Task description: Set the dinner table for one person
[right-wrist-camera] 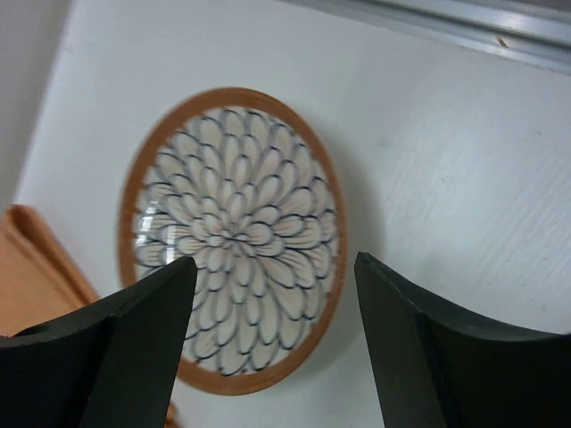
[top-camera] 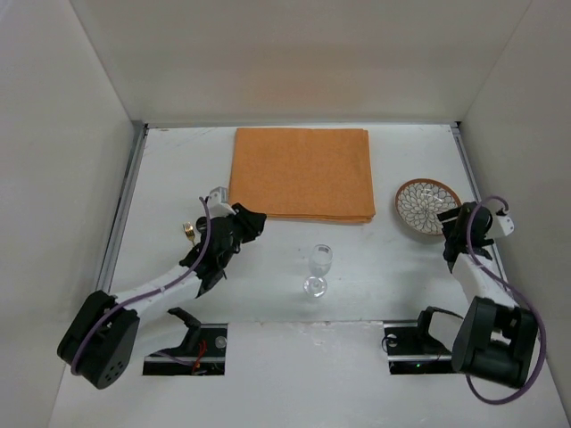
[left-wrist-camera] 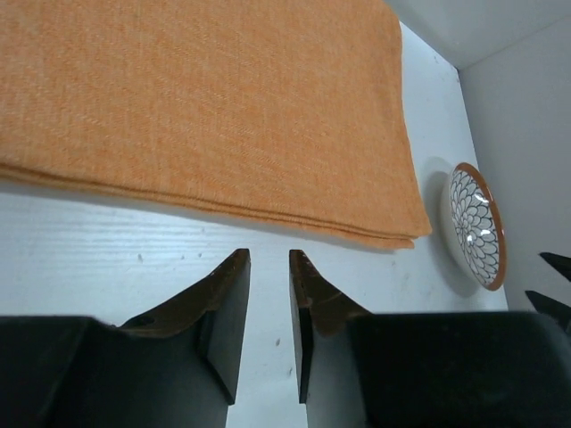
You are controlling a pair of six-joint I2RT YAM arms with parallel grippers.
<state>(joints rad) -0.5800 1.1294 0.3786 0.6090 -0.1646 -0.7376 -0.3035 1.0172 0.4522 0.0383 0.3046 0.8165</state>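
— Two claws, but only one matters now: our right claw (right-wrist-camera: 275, 260) stands wide open and empty, pointed at the plate (right-wrist-camera: 234, 239) from the plate's 5 o'clock side.

— Agreed. We judge the step to be lifting that plate and carrying it to the orange mat (top-camera: 302, 174), which lies at the plate's 9 o'clock on the table (top-camera: 375, 294).

— How do we do it well?

— We take the rim, not the middle. The plate looks shallow, so we slip one finger under its near edge and set the other on top. We close slowly, since a hard pinch could flip it or skate it toward the side rail (right-wrist-camera: 419, 22).

— And we lift it level, clear of the mat's folded edge, before crossing.

— We also mind the glass (top-camera: 318, 266), upright at the mat's 6 o'clock and well apart from the plate.

— The pose?

— Our right arm (top-camera: 477, 285) rises from its base with the claw tipped toward the plate. Our left arm (top-camera: 161, 285) stretches toward the mat's 7 o'clock corner. The left claw (left-wrist-camera: 268, 254) sits low over bare table, its fingers nearly together with a thin gap, holding nothing.

— The table itself spreads white beneath everything, from our bases outward.
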